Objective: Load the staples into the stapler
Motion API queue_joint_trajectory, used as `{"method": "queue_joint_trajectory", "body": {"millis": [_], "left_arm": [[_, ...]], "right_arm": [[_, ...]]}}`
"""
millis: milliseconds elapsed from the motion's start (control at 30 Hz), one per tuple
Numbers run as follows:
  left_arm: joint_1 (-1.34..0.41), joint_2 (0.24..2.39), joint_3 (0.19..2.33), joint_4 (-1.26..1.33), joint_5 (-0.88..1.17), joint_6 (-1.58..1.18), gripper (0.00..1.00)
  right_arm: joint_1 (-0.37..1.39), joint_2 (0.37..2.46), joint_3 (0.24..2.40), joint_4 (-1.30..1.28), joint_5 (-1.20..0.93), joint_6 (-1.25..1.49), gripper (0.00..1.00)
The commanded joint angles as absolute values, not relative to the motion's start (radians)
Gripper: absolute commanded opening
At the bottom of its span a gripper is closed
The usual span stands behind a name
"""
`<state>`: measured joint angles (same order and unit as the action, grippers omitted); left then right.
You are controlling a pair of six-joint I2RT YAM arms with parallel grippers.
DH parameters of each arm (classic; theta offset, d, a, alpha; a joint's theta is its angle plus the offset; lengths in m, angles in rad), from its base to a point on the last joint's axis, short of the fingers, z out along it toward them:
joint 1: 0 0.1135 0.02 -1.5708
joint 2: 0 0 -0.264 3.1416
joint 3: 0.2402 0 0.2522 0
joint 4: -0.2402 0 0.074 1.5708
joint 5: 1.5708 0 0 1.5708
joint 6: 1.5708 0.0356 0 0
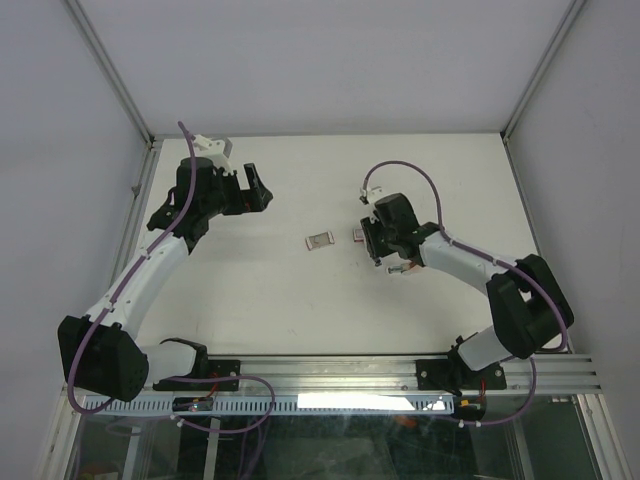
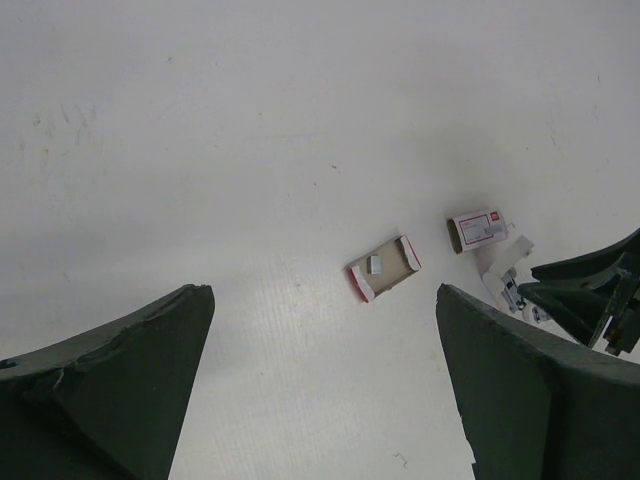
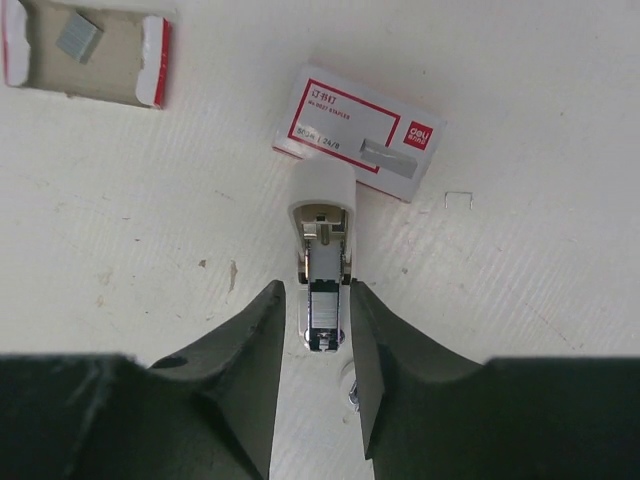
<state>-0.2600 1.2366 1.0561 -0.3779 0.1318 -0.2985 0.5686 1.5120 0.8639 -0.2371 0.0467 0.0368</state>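
Nearest the bases, your right gripper (image 3: 317, 287) is low over the table (image 1: 280, 300) with its jaws partly apart, one on each side of the stapler (image 3: 322, 260). A sliver of table shows between one finger and the stapler body, and the other finger sits at its edge, so it is not clamped. The stapler lies flat with its metal channel exposed and its white end pointing away from the wrist.

Just beyond that end you have the red-and-white sleeve (image 3: 358, 130), with one loose staple (image 3: 458, 200) beside it. Off to the left of the sleeve, and apart from it, the tray (image 3: 85, 50) lies open with the staples (image 3: 78, 38) inside.

Farthest out on the left, your left gripper (image 2: 322, 290) hangs above the table, jaws spread wide and holding nothing.
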Motion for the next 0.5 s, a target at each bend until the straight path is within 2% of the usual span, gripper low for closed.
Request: {"method": "queue_joint_trajectory", "body": {"millis": [0, 100, 233, 333, 467], "left_arm": [[-0.249, 1.192, 1.026, -0.333, 0.142, -0.353, 0.99], [-0.256, 1.161, 0.953, -0.275, 0.201, -0.483, 0.98], [-0.321, 1.132, 0.773, -0.064, 0.187, -0.661, 0.96], [-0.358, 1.180, 0.733, -0.009, 0.181, -0.720, 0.93], [-0.390, 1.216, 0.723, 0.022, 0.189, -0.728, 0.92]], "right_arm": [[0.574, 1.393, 0.883, -0.214, 0.020, 0.072, 0.36], [0.574, 1.324, 0.901, -0.226, -0.027, 0.106, 0.38], [0.575, 1.283, 0.943, -0.234, -0.084, 0.187, 0.42], [0.588, 1.329, 1.013, -0.238, -0.111, 0.284, 0.42], [0.675, 1.468, 1.160, -0.339, 0.022, 0.382, 0.41]]}}
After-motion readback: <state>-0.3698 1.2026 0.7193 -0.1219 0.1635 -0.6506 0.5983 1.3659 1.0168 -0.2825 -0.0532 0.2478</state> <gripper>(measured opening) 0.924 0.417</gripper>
